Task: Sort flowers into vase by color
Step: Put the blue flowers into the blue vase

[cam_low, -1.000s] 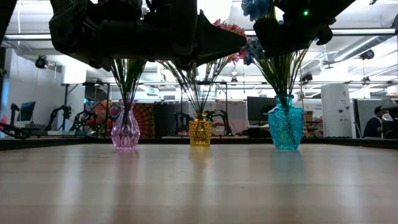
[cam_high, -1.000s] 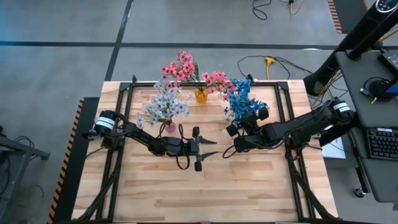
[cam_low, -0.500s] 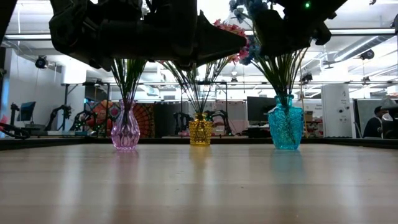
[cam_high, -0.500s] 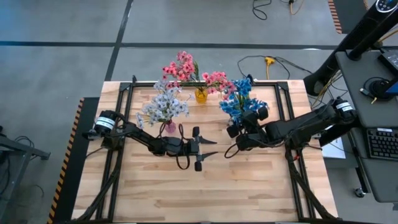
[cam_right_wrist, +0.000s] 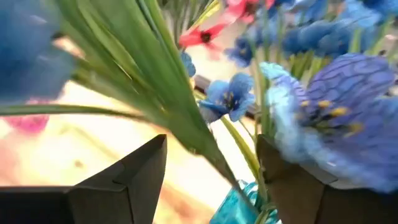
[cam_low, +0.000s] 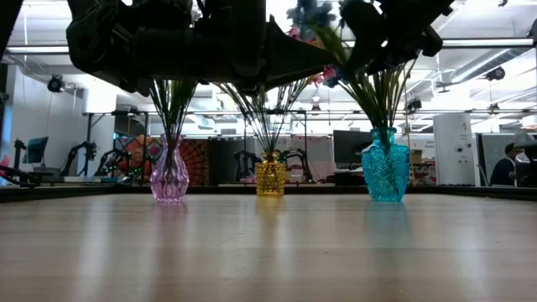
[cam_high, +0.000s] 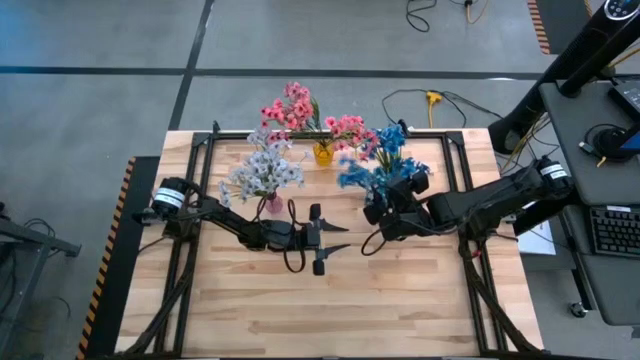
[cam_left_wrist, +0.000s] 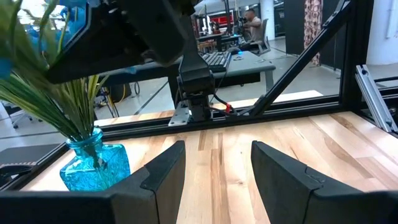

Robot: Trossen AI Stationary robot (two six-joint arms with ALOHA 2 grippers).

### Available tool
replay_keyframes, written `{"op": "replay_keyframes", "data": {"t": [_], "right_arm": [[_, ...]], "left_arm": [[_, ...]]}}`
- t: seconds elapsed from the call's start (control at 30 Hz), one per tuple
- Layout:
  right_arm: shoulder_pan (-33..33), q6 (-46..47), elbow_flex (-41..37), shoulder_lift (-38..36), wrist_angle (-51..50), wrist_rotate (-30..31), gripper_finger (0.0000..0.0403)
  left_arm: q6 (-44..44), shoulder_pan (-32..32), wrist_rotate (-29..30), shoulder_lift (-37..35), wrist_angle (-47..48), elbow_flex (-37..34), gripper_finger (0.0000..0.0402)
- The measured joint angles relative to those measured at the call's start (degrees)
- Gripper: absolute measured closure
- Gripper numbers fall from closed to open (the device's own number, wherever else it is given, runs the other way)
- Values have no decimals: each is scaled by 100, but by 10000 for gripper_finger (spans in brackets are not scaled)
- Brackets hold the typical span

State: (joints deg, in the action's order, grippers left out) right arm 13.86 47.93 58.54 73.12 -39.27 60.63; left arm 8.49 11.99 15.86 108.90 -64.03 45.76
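Three vases stand on the wooden table. The pink vase (cam_low: 169,174) holds white-lavender flowers (cam_high: 262,170), the yellow vase (cam_low: 270,176) holds pink flowers (cam_high: 300,110), and the blue vase (cam_low: 386,172) holds blue flowers (cam_high: 388,150). One blue sprig (cam_high: 352,177) leans out toward the table's left, its stem running down toward the blue vase's neck. My right gripper (cam_right_wrist: 211,146) is open just above that vase, with green stems (cam_right_wrist: 186,124) passing through its gap. My left gripper (cam_high: 345,238) waits open and level at mid-table. My right gripper stands open with the blue sprig's green stems (cam_right_wrist: 205,146) running between its two fingers, coming at them on a downward slant from the table's left. Whether either finger touches a stem, I cannot tell.
Black frame rails (cam_high: 455,170) run along the table's left, right and far sides. The near half of the table (cam_high: 320,310) is bare wood. In the low view, both arms hang dark above the vases.
My right gripper has opened above the blue vase. A blue sprig it had among the blue flowers has tipped out toward the table's left, while its stem stays down by the vase.
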Motion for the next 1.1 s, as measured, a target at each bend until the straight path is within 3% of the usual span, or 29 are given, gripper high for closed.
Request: {"op": "replay_keyframes", "data": {"t": [0.27,0.43,0.63,0.77,0.9,1.1], "right_arm": [[14,376,374,-4,-931,-492,136],[70,386,473,-4,-1242,-569,126],[414,306,795,-4,-1989,-633,127],[671,-324,981,-13,-2155,-757,135],[856,-1256,1049,0,-2044,-1307,143],[893,-2376,648,53,-951,-2182,152]], "left_arm": [[-46,-68,-23,0,58,288,235],[-63,-165,170,2,881,718,235],[-161,200,161,-188,2007,1018,235],[-181,530,582,-591,2822,1019,235],[-673,784,930,-926,4460,992,235],[-1193,1432,1138,-1545,5650,992,235]]}}
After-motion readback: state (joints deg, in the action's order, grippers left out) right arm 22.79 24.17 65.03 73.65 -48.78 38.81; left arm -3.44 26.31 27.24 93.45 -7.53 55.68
